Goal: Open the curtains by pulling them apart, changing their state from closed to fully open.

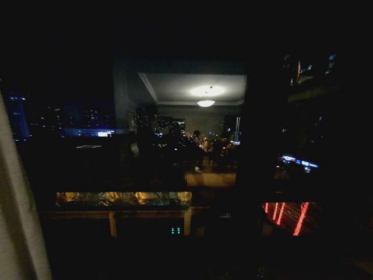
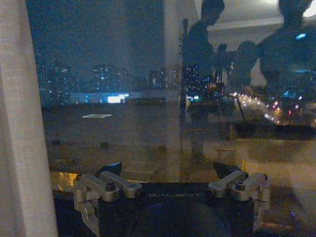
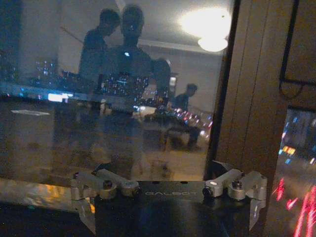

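Observation:
One sheer cream curtain panel (image 1: 17, 221) hangs bunched at the far left of the head view, leaving the dark window glass (image 1: 175, 146) bare. In the left wrist view that curtain panel (image 2: 24, 123) stands close beside my left gripper (image 2: 170, 173), which is open and faces the glass with nothing between its fingers. My right gripper (image 3: 160, 170) is also open and empty. It points at the glass next to a brown wooden panel (image 3: 256, 98).
It is night outside, with city lights beyond the pane. The glass mirrors a lit ceiling lamp (image 1: 206, 96) and the room behind. A window sill ledge (image 1: 122, 199) runs low across the view. Red light streaks (image 1: 288, 216) show at the lower right.

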`<state>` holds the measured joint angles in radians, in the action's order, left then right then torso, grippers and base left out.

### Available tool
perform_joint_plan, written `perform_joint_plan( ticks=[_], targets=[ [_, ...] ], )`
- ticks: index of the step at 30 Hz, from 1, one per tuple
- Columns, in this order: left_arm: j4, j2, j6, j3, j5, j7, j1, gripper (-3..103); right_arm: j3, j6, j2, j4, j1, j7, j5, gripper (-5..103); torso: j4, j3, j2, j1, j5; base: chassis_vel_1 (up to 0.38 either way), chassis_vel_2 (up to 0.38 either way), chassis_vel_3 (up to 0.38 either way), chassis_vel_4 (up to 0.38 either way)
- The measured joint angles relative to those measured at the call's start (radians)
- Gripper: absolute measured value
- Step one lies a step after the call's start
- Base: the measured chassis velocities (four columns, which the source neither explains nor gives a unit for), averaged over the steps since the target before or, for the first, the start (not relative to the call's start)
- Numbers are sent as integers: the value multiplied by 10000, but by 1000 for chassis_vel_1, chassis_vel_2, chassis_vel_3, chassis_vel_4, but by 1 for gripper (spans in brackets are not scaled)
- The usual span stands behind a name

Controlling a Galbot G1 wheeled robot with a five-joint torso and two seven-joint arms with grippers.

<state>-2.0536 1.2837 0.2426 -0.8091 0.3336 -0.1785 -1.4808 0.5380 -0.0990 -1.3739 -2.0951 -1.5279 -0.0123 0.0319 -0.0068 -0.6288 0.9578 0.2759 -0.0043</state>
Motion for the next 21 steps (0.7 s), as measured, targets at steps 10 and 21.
perform_joint_plan(
  ticks=[10,21],
  targets=[
    [-290,-83,287,-27,506,-44,-98,100,210,218,0,236,65,0,-274,100,-2,0,1,0,-1,0,0,0,0],
    [-319,-235,319,-152,723,224,-239,100,445,-110,0,-296,-138,168,6,100,-2,0,1,0,-1,0,0,0,0]
  ],
)
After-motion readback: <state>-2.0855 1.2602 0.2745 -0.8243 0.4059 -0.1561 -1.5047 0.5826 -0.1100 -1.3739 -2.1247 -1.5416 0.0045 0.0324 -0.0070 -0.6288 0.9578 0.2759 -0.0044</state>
